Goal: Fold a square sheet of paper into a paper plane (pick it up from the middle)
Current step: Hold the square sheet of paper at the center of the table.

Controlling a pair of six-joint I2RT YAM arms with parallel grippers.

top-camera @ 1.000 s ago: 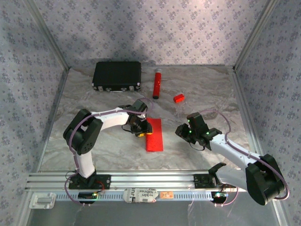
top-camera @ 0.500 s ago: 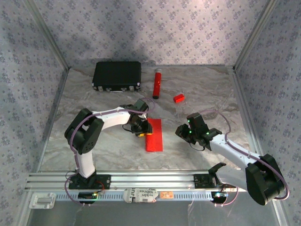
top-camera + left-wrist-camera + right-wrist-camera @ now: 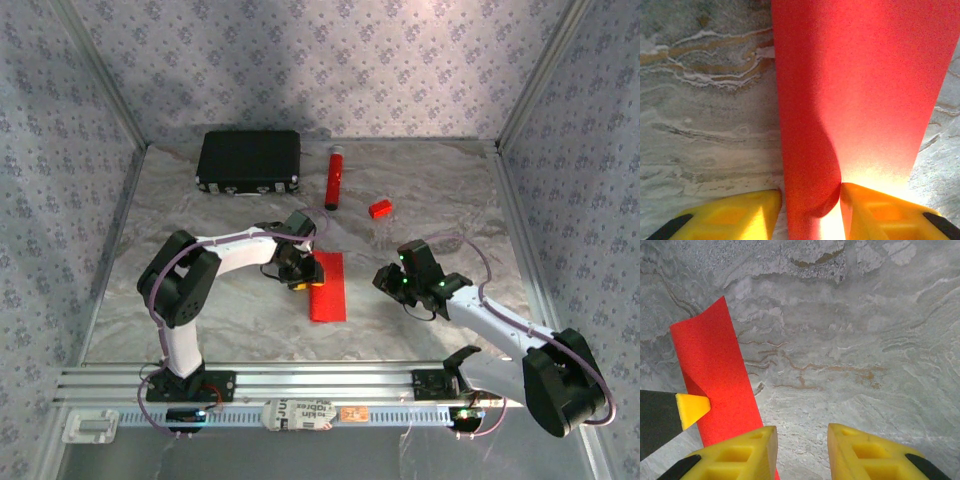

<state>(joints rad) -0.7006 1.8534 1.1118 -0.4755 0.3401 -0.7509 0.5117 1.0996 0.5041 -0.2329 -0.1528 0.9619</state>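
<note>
Now, nearest the bases, the right gripper point(image 3: 802, 432) hangs over the bare marbled table point(image 3: 430, 200), its jaws narrowly apart with nothing between them. Just left of it, mid-table, lies the square sheet of paper point(image 3: 327, 288), bright matte red, folded into a long strip, its left edge curling up. The left gripper point(image 3: 810, 192) straddles that edge, but whether it pinches is unclear. Farther back are a small red block point(image 3: 379, 208), a red tube point(image 3: 333, 178) and a black case point(image 3: 249, 160).

1. Walls point(image 3: 300, 60) carry pale blue-grey floral wallpaper.
2. The worktop point(image 3: 440, 190) has a silvery, marbled, crinkled cover.
3. Metal posts point(image 3: 103, 75) mark rear corners; a slotted rail point(image 3: 300, 378) lines the near edge.
</note>
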